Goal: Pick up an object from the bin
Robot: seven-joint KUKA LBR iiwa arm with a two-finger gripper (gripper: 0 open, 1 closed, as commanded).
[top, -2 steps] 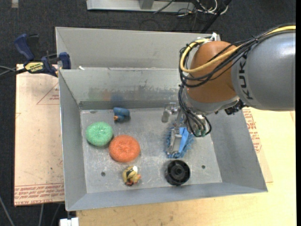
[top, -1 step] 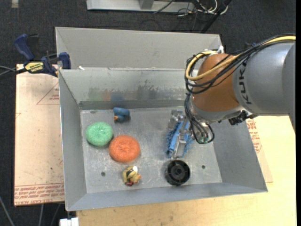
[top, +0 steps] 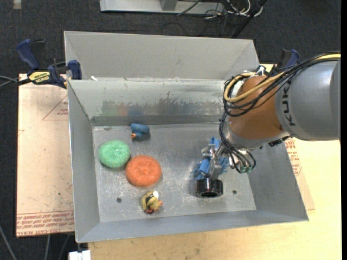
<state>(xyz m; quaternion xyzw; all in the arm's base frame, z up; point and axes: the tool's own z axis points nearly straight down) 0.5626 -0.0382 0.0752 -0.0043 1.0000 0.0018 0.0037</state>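
Black cylinder point(top: 209, 188) beneath the tool point(top: 207, 169) (arm reaching in from right)

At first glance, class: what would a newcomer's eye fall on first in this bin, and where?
The robot arm with its orange cover reaches in from the right, its gripper low over the right of the bin. On its left floor lie a round green pad and a round orange pad, side by side.

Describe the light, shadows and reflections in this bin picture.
Camera view: light falls soft and even on the bin floor; the green pad and orange pad throw only faint shadows; the back wall carries dull coloured smears above the blue toy, seemingly reflections.
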